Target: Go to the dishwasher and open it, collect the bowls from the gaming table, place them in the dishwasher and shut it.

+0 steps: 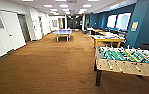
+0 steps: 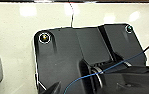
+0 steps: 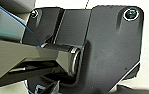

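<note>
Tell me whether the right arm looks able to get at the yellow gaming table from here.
Probably not. The yellow gaming table stands well down the room, with open brown carpet and the table-football table nearer on the right.

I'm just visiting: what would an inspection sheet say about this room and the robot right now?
Surface: brown carpet floor, open ahead.
Job's things: yellow-rimmed gaming table at the right, beyond the football table; bowls and dishwasher nothing seen.
Clutter: nothing seen on the floor.
Grippers: fingers cannot be made out.
Cables: thin blue cable across the left wrist's dark plate.
Surroundings: blue ping-pong table far ahead, white doors left, blue wall right.
</note>
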Controlling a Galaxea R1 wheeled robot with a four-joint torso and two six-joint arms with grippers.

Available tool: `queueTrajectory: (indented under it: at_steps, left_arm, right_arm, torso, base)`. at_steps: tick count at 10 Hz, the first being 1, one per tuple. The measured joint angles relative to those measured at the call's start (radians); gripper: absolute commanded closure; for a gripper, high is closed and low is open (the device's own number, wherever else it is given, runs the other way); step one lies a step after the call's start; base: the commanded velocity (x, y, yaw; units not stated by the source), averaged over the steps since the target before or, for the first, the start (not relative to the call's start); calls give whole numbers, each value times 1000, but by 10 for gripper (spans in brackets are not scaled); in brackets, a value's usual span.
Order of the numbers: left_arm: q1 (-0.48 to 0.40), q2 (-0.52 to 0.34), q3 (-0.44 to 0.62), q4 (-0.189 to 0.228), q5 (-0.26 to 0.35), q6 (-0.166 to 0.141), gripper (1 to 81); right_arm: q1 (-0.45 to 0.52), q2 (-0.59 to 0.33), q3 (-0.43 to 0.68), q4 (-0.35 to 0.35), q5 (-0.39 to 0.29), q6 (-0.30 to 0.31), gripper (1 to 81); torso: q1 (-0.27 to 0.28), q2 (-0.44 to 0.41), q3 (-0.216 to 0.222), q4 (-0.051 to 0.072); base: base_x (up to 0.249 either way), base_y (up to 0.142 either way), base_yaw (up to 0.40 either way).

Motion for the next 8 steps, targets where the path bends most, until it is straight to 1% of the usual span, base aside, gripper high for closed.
queueTrajectory:
  at_steps: [6, 8]
  left_arm:
    - [0, 0, 0, 0, 0, 0, 10]
    - [3, 0, 0, 0, 0, 0, 10]
  right_arm:
    - [-1, 8, -3, -8, 6, 0, 10]
    - [-4, 8, -3, -10, 7, 0, 10]
  torso:
    - [0, 0, 0, 0]
    - [-1, 0, 0, 0]
  base:
    - [0, 0, 0]
    - [71, 0, 0]
